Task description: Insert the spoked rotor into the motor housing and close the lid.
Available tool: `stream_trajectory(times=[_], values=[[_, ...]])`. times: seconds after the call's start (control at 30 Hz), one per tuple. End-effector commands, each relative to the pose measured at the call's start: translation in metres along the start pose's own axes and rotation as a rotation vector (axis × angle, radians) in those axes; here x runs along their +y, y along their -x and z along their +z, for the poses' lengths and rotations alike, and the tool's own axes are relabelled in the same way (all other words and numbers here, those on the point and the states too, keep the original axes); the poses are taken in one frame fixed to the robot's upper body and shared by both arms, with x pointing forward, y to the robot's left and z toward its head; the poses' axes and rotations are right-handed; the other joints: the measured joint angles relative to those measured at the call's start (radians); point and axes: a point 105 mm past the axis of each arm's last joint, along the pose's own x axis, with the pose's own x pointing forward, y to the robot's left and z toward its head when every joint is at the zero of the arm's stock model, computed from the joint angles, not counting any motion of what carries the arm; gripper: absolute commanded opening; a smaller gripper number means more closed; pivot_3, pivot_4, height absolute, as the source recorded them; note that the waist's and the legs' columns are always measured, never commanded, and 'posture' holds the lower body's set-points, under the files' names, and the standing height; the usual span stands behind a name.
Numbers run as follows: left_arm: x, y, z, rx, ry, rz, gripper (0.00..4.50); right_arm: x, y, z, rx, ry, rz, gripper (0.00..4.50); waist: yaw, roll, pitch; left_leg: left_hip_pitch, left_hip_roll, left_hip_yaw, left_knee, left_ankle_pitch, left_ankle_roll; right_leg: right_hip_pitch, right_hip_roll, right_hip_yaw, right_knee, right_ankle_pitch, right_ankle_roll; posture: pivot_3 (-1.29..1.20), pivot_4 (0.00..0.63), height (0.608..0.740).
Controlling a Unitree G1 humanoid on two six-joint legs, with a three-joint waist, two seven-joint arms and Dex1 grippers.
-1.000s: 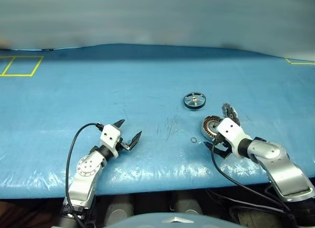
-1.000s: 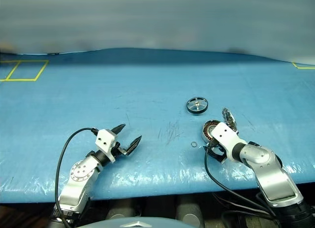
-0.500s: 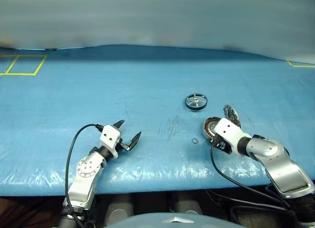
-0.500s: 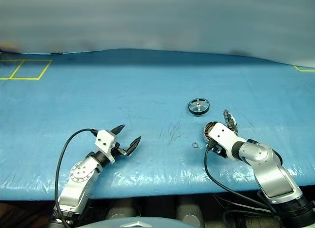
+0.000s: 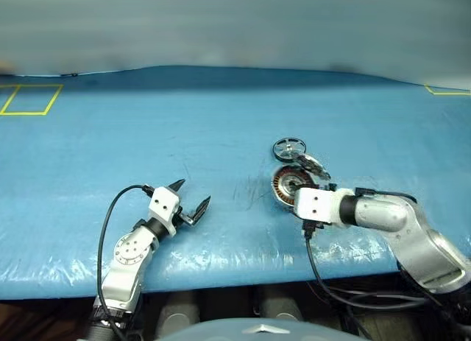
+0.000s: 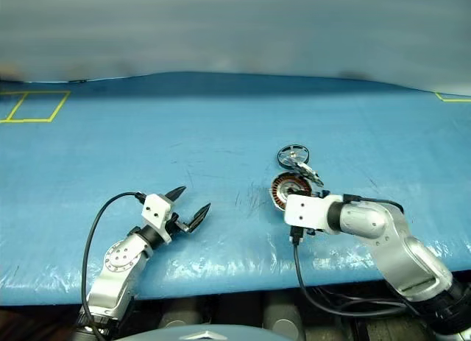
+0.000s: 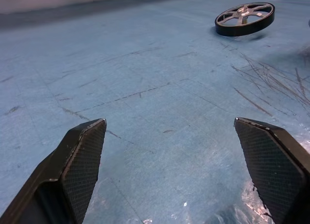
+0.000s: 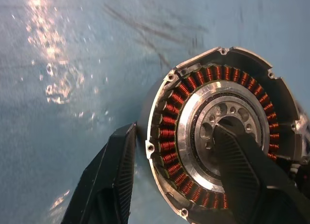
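My right gripper is shut on the motor housing, one finger outside its rim and the other in the dark central hub. The housing is tilted on edge, and its ring of copper windings faces the wrist camera. The hinged lid stands open off the housing's far edge. Just beyond it, the spoked rotor lies flat on the blue sheet; the left wrist view has the rotor too. My left gripper rests open near the front left, nothing between its fingers.
The table is covered by a blue plastic sheet, its front edge close to both arms. A yellow tape square marks the far left corner. A yellow tape corner marks the far right. Scratches mark the sheet left of the housing.
My right gripper closed on the motor housing, rolled, and carried it left and up, close to the rotor. The left arm stayed put.
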Motion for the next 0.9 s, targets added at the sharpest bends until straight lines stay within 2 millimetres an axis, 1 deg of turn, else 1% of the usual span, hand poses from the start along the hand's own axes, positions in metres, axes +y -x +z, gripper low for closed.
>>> stream_trajectory(times=[0.03,0.13,0.2,0.3,0.37,0.47,0.57,0.77,0.83,0.9], values=[[0.002,-0.001,0.003,-0.01,-0.016,-0.001,4.5,-0.009,-0.006,0.033,-0.099,0.204,0.012,2.13,0.001,0.0,0.0,0.0,0.0,0.0,0.0,0.0,0.0,0.0,0.0,0.0,0.0,0.0,0.0,0.0,0.15,0.74],[0.002,-0.001,0.002,-0.008,-0.014,0.001,4.5,-0.012,-0.022,0.048,-0.157,0.298,0.066,2.13,0.002,0.0,0.0,-0.001,0.0,0.001,0.0,0.0,0.0,0.0,0.0,0.0,-0.001,0.0,0.0,0.0,0.15,0.74],[0.002,0.0,0.001,-0.005,-0.014,0.005,4.5,-0.011,-0.036,0.057,-0.193,0.365,0.119,2.13,0.001,-0.001,0.0,-0.001,0.0,0.001,0.0,0.0,0.0,0.0,0.0,0.0,-0.001,0.003,-0.004,0.0,0.15,0.74],[0.004,0.002,0.001,-0.008,-0.017,0.028,4.5,-0.01,-0.052,0.064,-0.224,0.442,0.184,2.13,0.002,-0.001,0.0,-0.001,0.0,0.001,0.0,0.0,0.0,0.0,0.0,0.0,-0.001,0.003,-0.004,0.0,0.15,0.74],[0.005,0.004,0.002,-0.012,-0.019,0.044,4.5,-0.01,-0.059,0.064,-0.229,0.463,0.215,2.13,0.003,0.0,0.0,-0.001,0.0,0.001,0.0,0.0,0.0,0.0,0.0,0.0,0.0,0.003,-0.004,0.0,0.15,0.74],[0.006,0.007,0.002,-0.013,-0.019,0.056,4.5,-0.009,-0.067,0.055,-0.211,0.5,0.266,2.13,0.005,0.0,0.0,-0.001,-0.001,0.001,0.0,0.0,0.0,0.0,0.0,0.0,0.0,0.004,-0.004,0.0,0.15,0.74],[0.006,0.008,0.001,-0.009,-0.016,0.062,4.5,-0.014,-0.074,0.048,-0.18,0.54,0.275,2.13,0.002,0.0,0.0,-0.001,-0.001,0.002,0.0,0.0,0.0,0.0,-0.001,0.0,-0.001,0.004,-0.004,0.0,0.15,0.74],[0.002,0.007,0.0,-0.008,-0.007,0.06,4.5,-0.019,-0.08,0.047,-0.184,0.557,0.279,2.13,0.001,0.0,0.0,0.001,0.001,0.002,0.0,0.0,0.0,0.001,0.0,0.0,0.001,0.005,-0.006,0.0,0.15,0.74],[0.002,0.007,0.0,-0.009,-0.006,0.059,4.5,-0.02,-0.082,0.049,-0.198,0.527,0.276,2.13,0.0,0.0,0.0,0.002,0.001,0.003,0.0,0.0,0.0,0.001,0.0,0.0,0.0,0.005,-0.005,0.0,0.15,0.74],[0.002,0.006,0.0,-0.01,-0.007,0.061,4.5,-0.021,-0.082,0.051,-0.211,0.518,0.268,2.86,0.0,0.0,0.0,0.002,0.001,0.003,0.0,0.0,0.0,0.001,0.0,0.0,0.0,0.005,-0.006,0.0,0.15,0.74]])
